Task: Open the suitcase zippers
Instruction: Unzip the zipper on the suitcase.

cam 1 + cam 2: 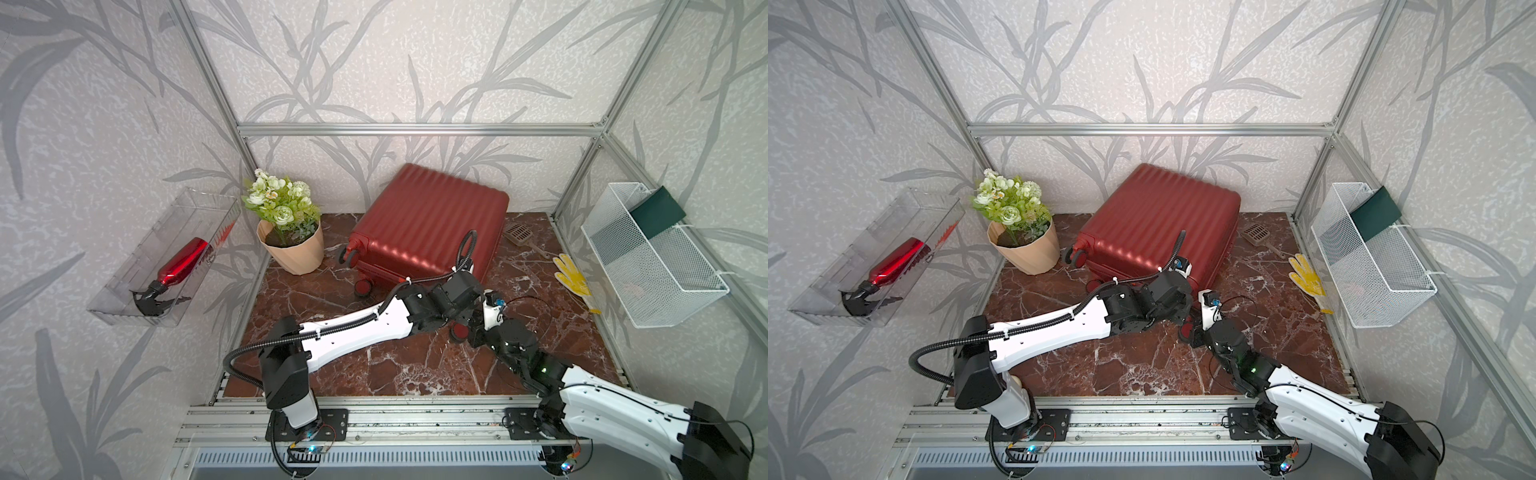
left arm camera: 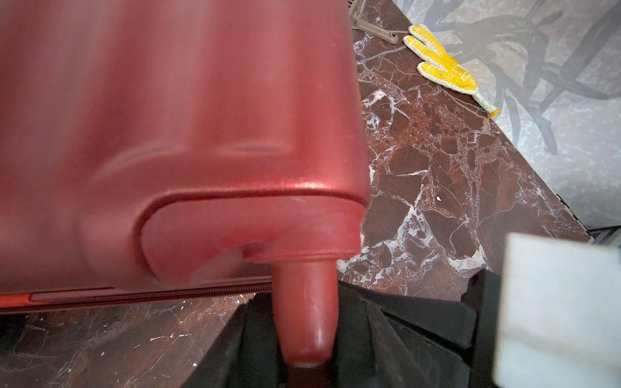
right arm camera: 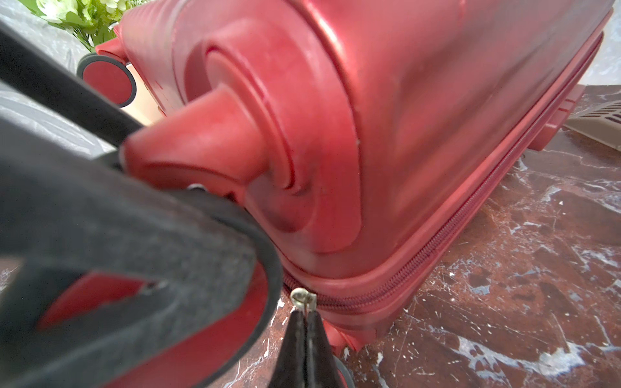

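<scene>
Suitcase (image 1: 428, 220), one; zipper pull (image 3: 303, 299), one; glove (image 1: 571, 278), one.

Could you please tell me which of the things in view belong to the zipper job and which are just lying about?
Job in hand:
- suitcase
- zipper track
- silver zipper pull
- right gripper, pinching that pull

Lying about:
- flower pot
- red spray bottle in the clear bin
- scoop
- yellow glove
- wire basket

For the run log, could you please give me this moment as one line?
suitcase lying flat, visible zipper track closed | left end effector clamps caster | right end effector shut on zipper pull
</scene>
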Available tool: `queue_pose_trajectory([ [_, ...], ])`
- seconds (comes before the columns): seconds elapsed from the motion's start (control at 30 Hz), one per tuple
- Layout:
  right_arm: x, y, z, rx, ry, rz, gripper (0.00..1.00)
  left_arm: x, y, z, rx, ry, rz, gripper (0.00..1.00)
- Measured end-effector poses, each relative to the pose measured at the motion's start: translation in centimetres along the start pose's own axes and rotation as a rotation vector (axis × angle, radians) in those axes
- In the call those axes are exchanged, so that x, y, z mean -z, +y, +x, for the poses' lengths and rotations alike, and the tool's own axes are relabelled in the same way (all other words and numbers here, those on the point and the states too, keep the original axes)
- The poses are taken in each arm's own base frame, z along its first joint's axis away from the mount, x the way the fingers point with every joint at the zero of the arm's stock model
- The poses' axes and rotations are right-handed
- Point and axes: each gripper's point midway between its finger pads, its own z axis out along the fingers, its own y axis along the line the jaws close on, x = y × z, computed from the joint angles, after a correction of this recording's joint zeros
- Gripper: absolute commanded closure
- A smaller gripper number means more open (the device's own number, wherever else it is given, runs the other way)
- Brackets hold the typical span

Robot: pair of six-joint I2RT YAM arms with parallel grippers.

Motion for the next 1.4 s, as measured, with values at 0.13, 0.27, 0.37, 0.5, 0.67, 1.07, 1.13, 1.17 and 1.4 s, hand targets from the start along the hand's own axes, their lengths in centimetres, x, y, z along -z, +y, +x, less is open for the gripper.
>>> queue_pose_trajectory([
  [0.13,0.1,0.0,0.0,0.017,0.001,-0.001,1.00,0.6,0.6,0.4,-0.018,0.001,0.000,1.00],
  [0.27,0.2,0.0,0.0,0.036,-0.001,-0.001,1.00,1.6,1.7,1.0,-0.050,0.011,-0.008,1.00],
  [0.37,0.2,-0.2,-0.2,0.056,-0.007,0.011,1.00,2.5,2.7,1.5,-0.084,0.027,-0.019,1.00],
  [0.5,0.3,0.0,-0.4,0.083,-0.011,0.005,1.00,3.9,3.6,2.4,-0.129,0.045,-0.018,1.00],
  [0.67,0.4,0.1,-0.5,0.111,-0.006,0.001,1.00,4.8,3.9,3.2,-0.178,0.066,-0.001,1.00],
  [1.07,-2.6,-7.6,-2.9,0.033,-0.001,0.273,1.00,9.0,5.9,6.6,-0.342,0.103,0.092,1.00],
  [1.13,-2.8,-9.7,-3.6,0.006,-0.012,0.340,1.00,9.4,6.1,6.9,-0.363,0.102,0.103,1.00],
  [1.17,-2.9,-10.9,-3.9,-0.013,-0.017,0.372,1.00,9.5,6.2,7.1,-0.373,0.099,0.107,1.00],
  [1.4,-2.1,-16.4,-5.3,-0.120,-0.048,0.517,1.00,11.1,8.9,7.9,-0.401,0.034,0.071,1.00],
])
